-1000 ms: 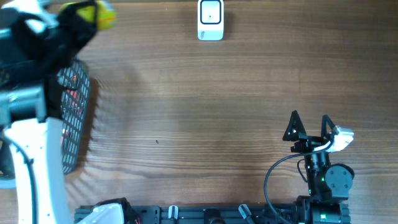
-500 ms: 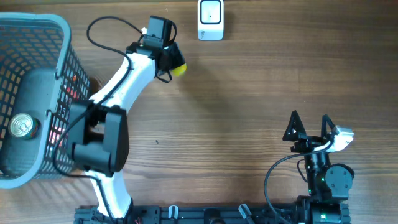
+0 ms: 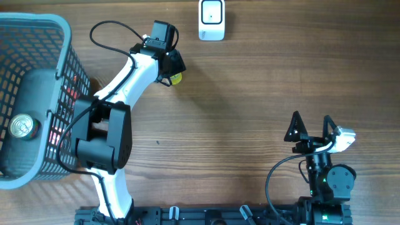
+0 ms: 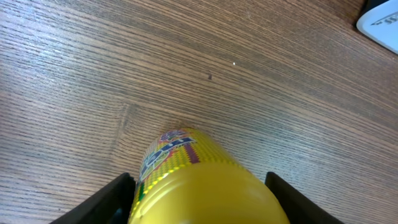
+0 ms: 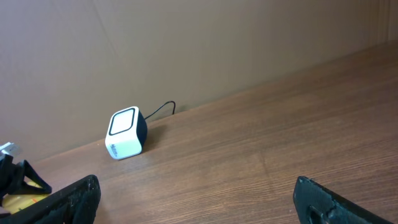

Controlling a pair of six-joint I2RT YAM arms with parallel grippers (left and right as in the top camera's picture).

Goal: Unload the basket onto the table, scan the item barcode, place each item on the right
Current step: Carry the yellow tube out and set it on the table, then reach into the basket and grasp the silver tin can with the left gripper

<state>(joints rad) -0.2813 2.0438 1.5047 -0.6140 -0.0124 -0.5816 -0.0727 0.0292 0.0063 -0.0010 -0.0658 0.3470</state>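
The wooden table [image 3: 250, 94] fills the overhead frame. The blue mesh basket [image 3: 37, 19] sits at the upper left, probably as the stock of goods to be scanned. The left arm [image 3: 134, 69] stretches from lower left toward top centre, likely to bring its load within reach of the reader. The right gripper [image 3: 311, 119] rests at lower right, fingers spread wide and empty, well apart from the work. The white scanner [image 3: 212, 20] stands at the top centre edge, its window facing up. The yellow container [image 4: 199, 186] lies low on the wood just left of and below the scanner, between the fingers of the left gripper [image 3: 174, 70]; whether they press it or merely flank it I cannot tell. It is rounded and bright yellow, with a dotted label and purple lettering, and no barcode shows. A silver can [image 3: 20, 126] sits in the basket.
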